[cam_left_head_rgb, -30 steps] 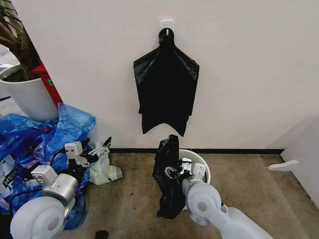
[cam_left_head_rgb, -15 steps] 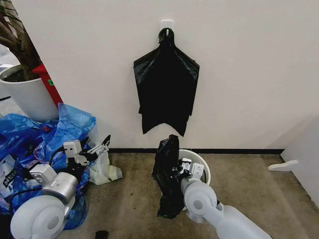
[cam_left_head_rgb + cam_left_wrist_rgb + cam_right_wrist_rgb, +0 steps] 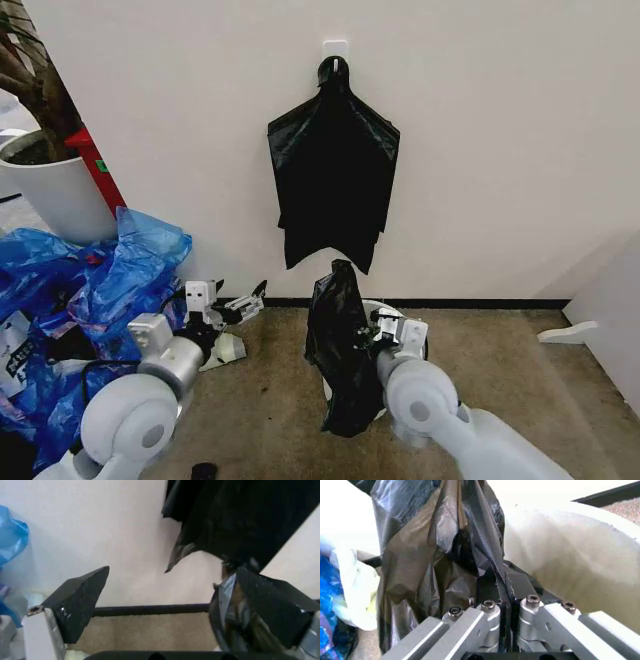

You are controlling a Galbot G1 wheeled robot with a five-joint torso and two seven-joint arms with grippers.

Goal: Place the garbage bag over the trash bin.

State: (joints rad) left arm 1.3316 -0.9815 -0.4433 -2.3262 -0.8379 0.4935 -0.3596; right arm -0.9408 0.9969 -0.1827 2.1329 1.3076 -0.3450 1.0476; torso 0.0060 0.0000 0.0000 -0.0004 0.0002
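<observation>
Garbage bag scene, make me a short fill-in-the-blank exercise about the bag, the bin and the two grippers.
1. The right gripper is shut on the ____ garbage bag.
2. The left gripper has its fingers ____.
3. The trash bin is ____ in colour.
4. The black bundle hangs on the ____.

Missing words: black; open; white; wall

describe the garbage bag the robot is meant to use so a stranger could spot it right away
Start at the pale wall, where a flat black kite-shaped bundle hangs from a hook. Just below it on the brown floor stands the round cream-white plastic bin. The thin, glossy, wrinkly black garbage bag hangs at the bin's left side, pinched in the right gripper; unlike the bundle it is off the wall, and unlike the blue plastic bags it is black.
</observation>
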